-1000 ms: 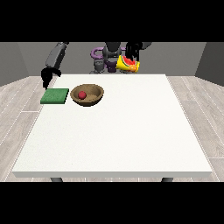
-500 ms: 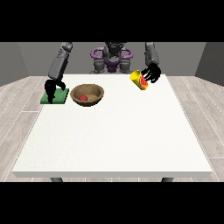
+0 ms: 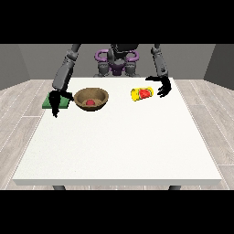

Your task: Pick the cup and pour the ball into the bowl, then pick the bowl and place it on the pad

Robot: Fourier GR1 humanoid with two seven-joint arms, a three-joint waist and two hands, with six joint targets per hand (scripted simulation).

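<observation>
Sideways cup (image 3: pixel 141 94), beside open robot hand (image 3: pixel 164 87)

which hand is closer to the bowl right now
The robot's right, the hand at the view's left: it hangs over the green pad, just beside the bowl. The hand at the view's right is farther off, by the yellow cup.

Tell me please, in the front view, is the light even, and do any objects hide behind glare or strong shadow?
Front view: the white table is evenly lit, no glare; the bowl shades its own inside, yet the red ball still shows; the cup and green pad are plain to see.
</observation>
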